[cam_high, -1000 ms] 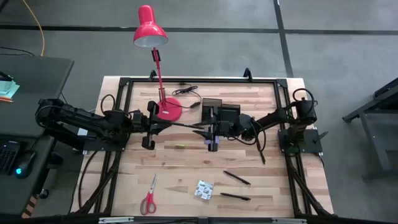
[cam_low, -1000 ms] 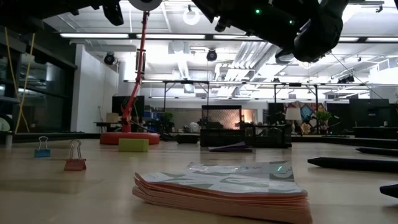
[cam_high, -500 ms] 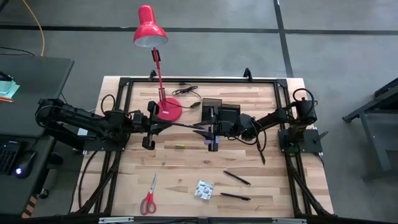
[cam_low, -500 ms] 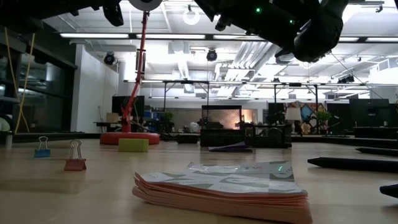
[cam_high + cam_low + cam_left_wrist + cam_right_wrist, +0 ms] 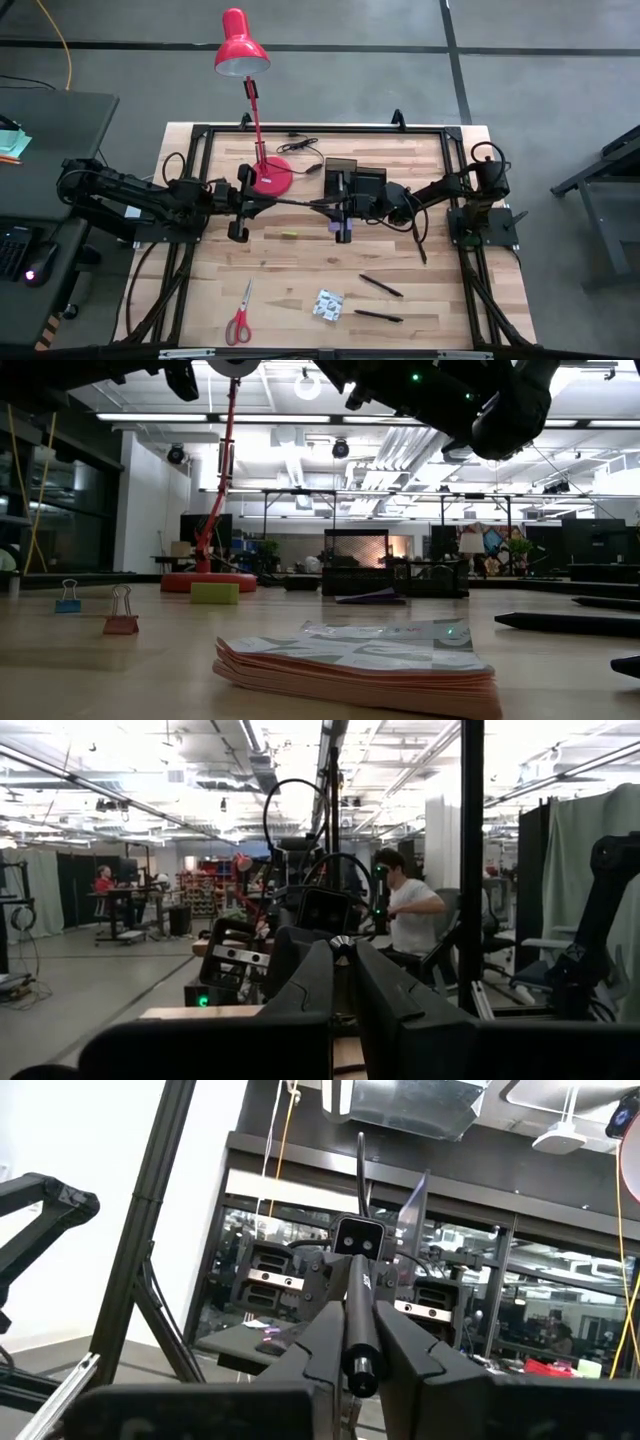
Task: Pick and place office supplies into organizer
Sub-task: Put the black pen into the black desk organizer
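A thin black pen point(image 5: 298, 203) hangs level above the table's middle, between my two grippers. My left gripper point(image 5: 264, 199) reaches in from the left and is shut on one end of it. My right gripper point(image 5: 331, 207) comes from the right, above the purple notepad point(image 5: 343, 236), and is shut on the other end. The black organizer point(image 5: 357, 181) stands just behind the right gripper. Two more pens point(image 5: 380, 286) point(image 5: 378, 316), the patterned packet point(image 5: 328, 304), the red-handled scissors point(image 5: 238, 321) and the yellow piece point(image 5: 289, 235) lie on the near half of the table. My left gripper pinches the pen's left end point(image 5: 343, 946) between its two fingers; that end shows as a small round spot at the fingertips. The fingers come level from the table's left, along the pen. The pen is lifted clear of the table. My right gripper pinches the pen's right end point(image 5: 360, 1342) between its two fingers. The pen lies along the fingers, with its butt toward the wrist camera. The fingers come level from the table's right. The pen is level and clear of the table.
The red desk lamp's base point(image 5: 271, 176) stands left of the organizer, with its cable behind. A black frame point(image 5: 200, 131) runs round the table's edge. In the low view two binder clips point(image 5: 120, 616) point(image 5: 67, 597) stand on the table at the picture's left, and the packet point(image 5: 360, 659) lies nearest the camera.
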`<state>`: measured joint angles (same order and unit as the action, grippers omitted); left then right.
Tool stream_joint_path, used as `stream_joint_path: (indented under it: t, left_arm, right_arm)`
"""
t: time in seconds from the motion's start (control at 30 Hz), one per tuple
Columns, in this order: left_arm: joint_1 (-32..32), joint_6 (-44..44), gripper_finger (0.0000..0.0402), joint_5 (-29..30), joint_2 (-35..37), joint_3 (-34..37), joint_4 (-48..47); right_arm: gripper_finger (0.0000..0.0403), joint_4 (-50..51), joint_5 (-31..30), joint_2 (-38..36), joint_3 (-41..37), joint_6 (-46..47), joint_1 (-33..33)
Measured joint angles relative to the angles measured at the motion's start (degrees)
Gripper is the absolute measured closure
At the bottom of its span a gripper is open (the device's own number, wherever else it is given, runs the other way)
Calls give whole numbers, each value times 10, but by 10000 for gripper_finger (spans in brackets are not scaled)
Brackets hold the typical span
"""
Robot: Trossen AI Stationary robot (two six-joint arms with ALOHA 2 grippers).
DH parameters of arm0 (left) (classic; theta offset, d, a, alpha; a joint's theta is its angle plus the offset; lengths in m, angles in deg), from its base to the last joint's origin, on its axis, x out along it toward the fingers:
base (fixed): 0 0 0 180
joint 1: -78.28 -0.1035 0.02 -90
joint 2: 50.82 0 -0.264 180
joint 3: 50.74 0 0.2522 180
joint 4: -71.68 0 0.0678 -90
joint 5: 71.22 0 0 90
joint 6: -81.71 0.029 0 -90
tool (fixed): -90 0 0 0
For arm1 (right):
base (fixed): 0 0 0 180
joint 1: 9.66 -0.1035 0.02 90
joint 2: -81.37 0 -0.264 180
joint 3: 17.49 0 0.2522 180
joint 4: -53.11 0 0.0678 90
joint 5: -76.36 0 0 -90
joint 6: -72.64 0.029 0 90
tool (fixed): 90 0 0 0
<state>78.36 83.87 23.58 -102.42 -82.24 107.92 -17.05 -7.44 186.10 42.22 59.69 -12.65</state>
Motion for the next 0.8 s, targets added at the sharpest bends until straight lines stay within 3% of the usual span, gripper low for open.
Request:
stream_joint_path:
  t: [0.37, 0.63, 0.8]
  left_arm:
    - [-1, -10, 347, 12, 13, 0, -12]
    - [0, -16, 317, 78, 30, 0, -45]
    - [-1, -24, 288, 124, 41, 0, -102]
  right_arm:
    - [386, 15, -23, 0, 0, 19, -1]
    - [385, 47, -38, 0, 0, 22, 0]
    - [384, 87, -82, 0, 0, 26, -3]
